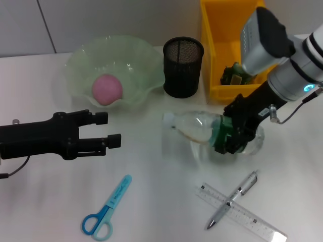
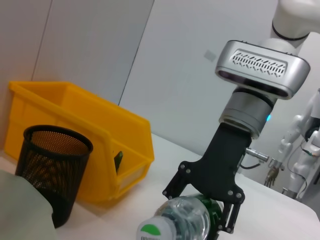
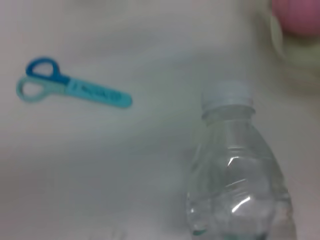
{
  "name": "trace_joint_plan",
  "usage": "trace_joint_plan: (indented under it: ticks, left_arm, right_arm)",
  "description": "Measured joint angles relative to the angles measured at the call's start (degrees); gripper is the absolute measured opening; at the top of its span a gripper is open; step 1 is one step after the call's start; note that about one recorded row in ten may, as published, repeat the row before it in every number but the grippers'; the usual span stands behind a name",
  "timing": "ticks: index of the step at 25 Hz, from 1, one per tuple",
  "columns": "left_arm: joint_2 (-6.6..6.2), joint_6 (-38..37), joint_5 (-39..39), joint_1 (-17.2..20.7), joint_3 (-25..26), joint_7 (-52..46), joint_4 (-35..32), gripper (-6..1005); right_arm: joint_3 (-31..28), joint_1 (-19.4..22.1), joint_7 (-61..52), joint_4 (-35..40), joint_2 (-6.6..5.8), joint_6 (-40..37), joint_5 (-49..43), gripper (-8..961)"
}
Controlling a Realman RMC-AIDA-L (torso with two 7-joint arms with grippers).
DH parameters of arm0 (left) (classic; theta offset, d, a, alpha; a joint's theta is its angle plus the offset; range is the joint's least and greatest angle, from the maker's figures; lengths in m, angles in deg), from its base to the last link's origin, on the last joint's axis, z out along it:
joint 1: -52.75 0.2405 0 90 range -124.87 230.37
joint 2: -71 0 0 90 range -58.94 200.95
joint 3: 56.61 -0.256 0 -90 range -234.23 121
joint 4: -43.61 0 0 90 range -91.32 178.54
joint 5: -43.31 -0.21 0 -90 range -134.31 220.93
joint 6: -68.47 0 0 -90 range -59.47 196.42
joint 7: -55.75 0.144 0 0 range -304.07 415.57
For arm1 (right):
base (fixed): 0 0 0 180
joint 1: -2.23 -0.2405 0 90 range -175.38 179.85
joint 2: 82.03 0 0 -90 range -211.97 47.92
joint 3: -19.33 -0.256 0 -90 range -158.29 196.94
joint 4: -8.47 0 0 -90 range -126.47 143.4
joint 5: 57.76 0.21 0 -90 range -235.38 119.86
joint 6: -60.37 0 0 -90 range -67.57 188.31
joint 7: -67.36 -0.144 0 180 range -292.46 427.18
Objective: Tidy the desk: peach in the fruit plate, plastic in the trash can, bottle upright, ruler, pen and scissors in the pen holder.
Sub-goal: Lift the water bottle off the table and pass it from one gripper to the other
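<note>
From the head view, the right gripper (image 1: 229, 135) is down over the lying bottle (image 1: 202, 128), its fingers closed around the green-labelled body, the white cap pointing toward the robot's left on the white desk (image 1: 151, 201). The left gripper (image 1: 111, 129) hovers low at the left side, its two black fingers spread apart with nothing between them. The pink peach (image 1: 107, 89) sits inside the pale green fruit plate (image 1: 81, 60), and the black mesh pen holder (image 1: 183, 67) stands just beside that plate, with the yellow bin (image 1: 214, 55) next to it. Near the front edge lie the blue scissors (image 1: 107, 207), well apart from the pen (image 1: 233, 198), which lies crossed over the clear ruler (image 1: 241, 212). In the left wrist view, the right gripper (image 2: 210, 212) clasps the bottle (image 2: 185, 220) from above, the cap end facing the camera, with the pen holder (image 2: 52, 167) and yellow bin (image 2: 75, 135) off to one side. In the right wrist view, the bottle (image 3: 235, 175) fills the near field with its cap away from the camera, the scissors (image 3: 72, 89) lie apart on the desk, and the peach (image 3: 297, 15) shows at the corner.
</note>
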Motion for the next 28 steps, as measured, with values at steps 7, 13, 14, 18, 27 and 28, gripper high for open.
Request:
trace_joint_plan:
  ticks: [7, 13, 14, 18, 27, 28]
  left_arm:
    - [0.29, -0.2, 0.2, 0.5, 3.9, 0.2, 0.1, 847]
    - [1.61, -1.5, 0.8, 0.7, 7.9, 0.6, 0.1, 846]
    - [2.34, -1.5, 0.9, 0.8, 9.8, 0.8, 0.2, 846]
    - [3.31, -1.3, 0.9, 1.1, 13.5, 1.4, 0.2, 846]
    - [3.96, -5.8, 8.6, 1.3, 17.0, 6.4, 5.8, 845]
    - [3.96, -6.3, 9.1, 1.3, 17.0, 7.0, 6.2, 845]
  right_arm:
    - [-4.1, 2.0, 4.6, 0.0, -0.13, -0.4, 6.8, 762]
    - [-6.0, 5.2, 10.1, -0.3, 0.03, 0.1, 17.7, 762]
    - [-6.7, 6.5, 12.3, -0.4, 0.32, 0.5, 22.4, 762]
    - [-7.4, 8.7, 16.0, -0.5, 1.04, 0.5, 30.0, 762]
    - [-7.2, 11.7, 23.2, -4.6, 3.48, -0.3, 40.8, 763]
    - [-7.0, 11.6, 24.6, -6.7, 3.54, -0.4, 42.4, 763]
